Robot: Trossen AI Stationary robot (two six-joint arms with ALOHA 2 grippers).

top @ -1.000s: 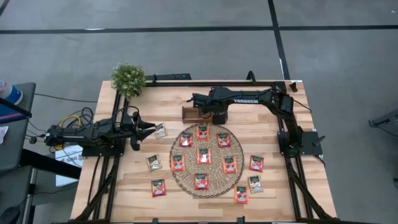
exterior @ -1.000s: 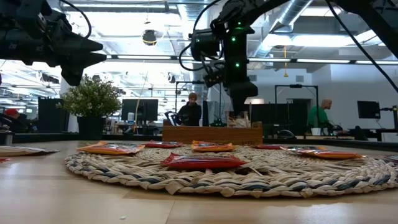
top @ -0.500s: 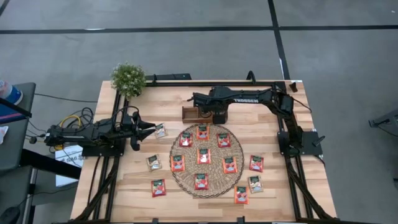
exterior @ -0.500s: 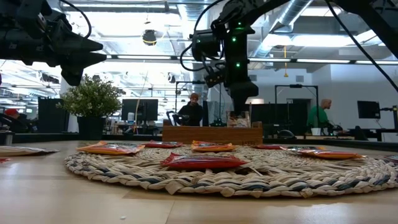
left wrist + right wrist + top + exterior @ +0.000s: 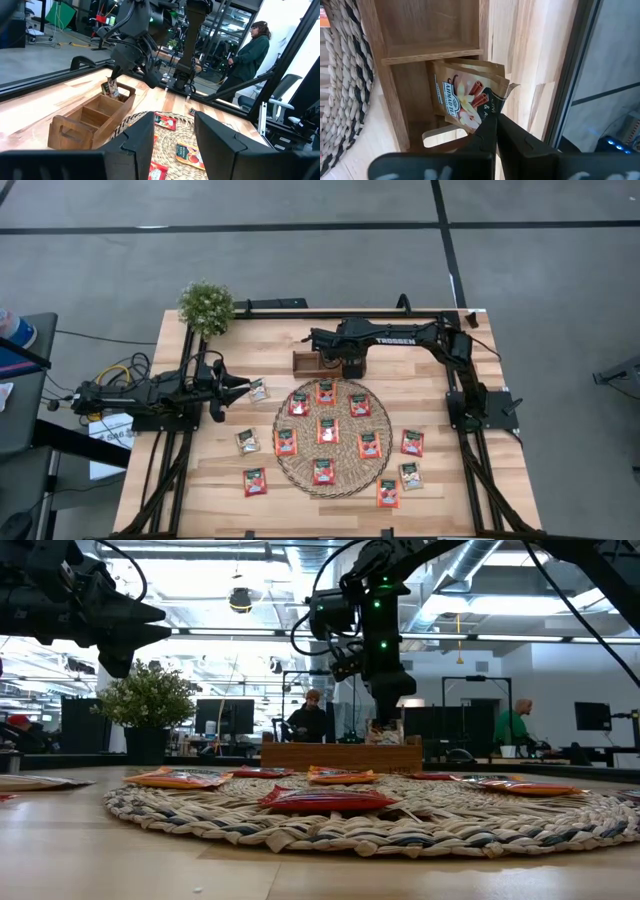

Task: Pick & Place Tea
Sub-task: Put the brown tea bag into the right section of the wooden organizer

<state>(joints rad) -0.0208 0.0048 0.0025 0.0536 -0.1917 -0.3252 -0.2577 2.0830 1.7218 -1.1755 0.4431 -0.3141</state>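
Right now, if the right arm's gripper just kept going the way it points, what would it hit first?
Most likely the wooden tray: the right gripper, pinching a tea sachet, points down into its end compartment.

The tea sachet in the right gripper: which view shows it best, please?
The right wrist view: the tea sachet shows clearly near the middle of the frame, pinched by the right gripper over the wooden tray. The left wrist view shows it small and far; the high and low views hide it.

Pale tea sachet [image 5: 465,97] tilted in tray's end compartment; red-orange sachets [image 5: 327,429] flat on mat, table.
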